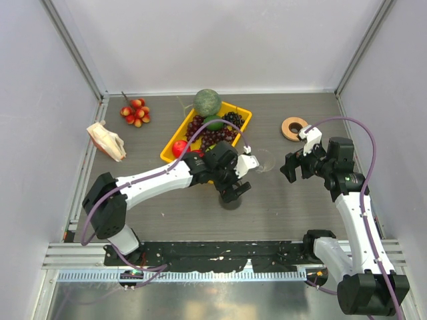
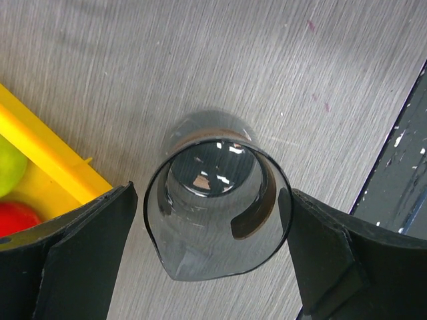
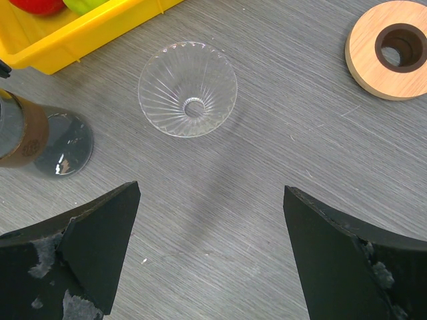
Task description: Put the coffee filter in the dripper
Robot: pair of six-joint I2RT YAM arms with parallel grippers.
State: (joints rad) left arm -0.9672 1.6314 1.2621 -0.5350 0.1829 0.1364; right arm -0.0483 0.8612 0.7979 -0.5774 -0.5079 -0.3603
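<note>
Nearest the overhead camera stand the arm bases (image 1: pixel 120 240), at the near edge of the table (image 1: pixel 280 213). The left arm reaches to mid-table, where the left claw (image 1: pixel 233 192) hangs over a dark glass cup (image 1: pixel 230 202) just beside a yellow tray (image 1: pixel 244 115) of fruit. The dripper (image 1: pixel 265 162), clear and faint, sits on the table between the two claws, apart from both, with the right claw (image 1: pixel 291 170) on its other side. A wooden ring (image 1: pixel 292 128) lies beyond the right claw. A beige bundle of papers (image 1: pixel 107 141) lies well apart at the far left.

From the left wrist, the left claw (image 2: pixel 212 195) has its jaws spread, one finger on each side of the dark glass cup (image 2: pixel 213 233), which stands upright between them. The fingers are just beside its rim; whether they touch it cannot be told. A corner of the yellow tray (image 2: pixel 53 157) shows at the left.

From the right wrist, the right claw (image 3: pixel 212 192) has its jaws wide apart and grips nothing. The dripper (image 3: pixel 187 89) rests on the table (image 3: pixel 280 153) ahead of the fingertips and apart from them. It shows as a ribbed circle with a small hole in the middle. The yellow tray (image 3: pixel 80 37) is near it at upper left and the wooden ring (image 3: pixel 393 50) is well apart at upper right. The dark glass cup (image 3: pixel 63 148) stands at the left edge.
</note>
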